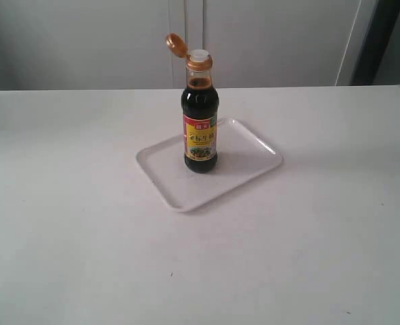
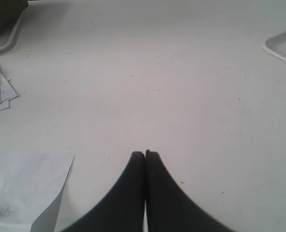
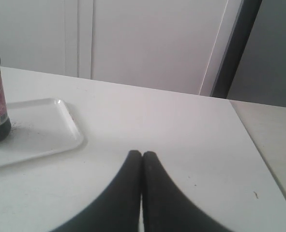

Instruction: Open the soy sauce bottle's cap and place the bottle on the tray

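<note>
Orange cap [image 1: 176,45], exterior view only

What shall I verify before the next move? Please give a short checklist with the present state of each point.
1. Cap open: ok. The cap is flipped back and the white spout is uncovered.
2. Bottle on the tray: ok. The bottle stands inside the rim of the tray.
3. Bottle upright: ok.
4. Left fingers free: ok. They are shut, hold nothing and are away from the bottle.
5. Right fingers free: ok. They are shut, hold nothing and are apart from the tray.
6. No sauce spilled on the tray: cannot tell, any drops would be too small to judge.
</note>
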You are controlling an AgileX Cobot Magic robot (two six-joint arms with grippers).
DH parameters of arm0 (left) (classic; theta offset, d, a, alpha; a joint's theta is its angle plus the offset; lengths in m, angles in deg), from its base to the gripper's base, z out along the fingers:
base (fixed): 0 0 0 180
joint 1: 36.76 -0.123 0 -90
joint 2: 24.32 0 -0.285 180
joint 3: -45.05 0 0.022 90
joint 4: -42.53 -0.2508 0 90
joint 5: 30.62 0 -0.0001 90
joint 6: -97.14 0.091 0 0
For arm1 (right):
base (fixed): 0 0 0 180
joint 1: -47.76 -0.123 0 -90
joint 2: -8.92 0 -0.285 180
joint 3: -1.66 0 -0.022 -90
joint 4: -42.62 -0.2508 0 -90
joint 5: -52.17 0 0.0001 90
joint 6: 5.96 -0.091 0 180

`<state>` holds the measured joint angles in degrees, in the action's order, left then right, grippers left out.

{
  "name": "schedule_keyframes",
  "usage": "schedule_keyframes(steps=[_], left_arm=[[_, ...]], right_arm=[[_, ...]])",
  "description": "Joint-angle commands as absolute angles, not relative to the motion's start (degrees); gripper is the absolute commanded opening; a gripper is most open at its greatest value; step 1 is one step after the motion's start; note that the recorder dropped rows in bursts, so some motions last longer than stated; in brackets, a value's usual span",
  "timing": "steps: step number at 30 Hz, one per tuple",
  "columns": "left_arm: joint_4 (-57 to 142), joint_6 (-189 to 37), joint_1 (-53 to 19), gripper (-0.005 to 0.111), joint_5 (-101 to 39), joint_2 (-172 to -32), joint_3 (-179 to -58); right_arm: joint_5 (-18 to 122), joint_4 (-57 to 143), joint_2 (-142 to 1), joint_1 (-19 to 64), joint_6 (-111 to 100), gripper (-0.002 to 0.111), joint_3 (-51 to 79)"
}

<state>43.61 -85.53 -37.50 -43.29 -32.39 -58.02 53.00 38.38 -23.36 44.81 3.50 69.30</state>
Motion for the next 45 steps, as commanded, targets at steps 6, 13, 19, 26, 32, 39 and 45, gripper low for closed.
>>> schedule_keyframes(steps=[6, 13, 19, 26, 32, 39, 45], left_arm=[[44.2, -85.5, -37.6, 0.000, -43.4, -32.1, -57.7], [44.2, -85.5, -37.6, 0.000, -43.4, -32.1, -57.7], [44.2, -85.4, -37.6, 0.000, -43.5, -32.1, -57.7], [44.2, -85.4, -37.6, 0.000, -43.5, -32.1, -57.7], [44.2, -85.4, -37.6, 0.000, -43.5, -32.1, -57.7], [44.2, -85.4, -37.6, 0.000, -43.5, -32.1, -57.7], [44.2, -85.4, -37.6, 0.000, -43.5, -32.1, -57.7]], right_arm=[[53.5, 38.1, -23.0, 45.0, 3.2, 0.000, 69.5], [53.5, 38.1, -23.0, 45.0, 3.2, 0.000, 69.5], [54.1, 38.1, -23.0, 45.0, 3.2, 0.000, 69.5], [55.4, 43.3, -21.1, 45.0, -5.6, 0.000, 69.7], [55.2, 43.9, -14.8, 45.0, -7.7, 0.000, 73.6], [49.9, 43.9, -5.6, 45.0, -7.7, 0.000, 77.6], [45.5, 43.9, 1.1, 45.0, -7.7, 0.000, 78.9]])
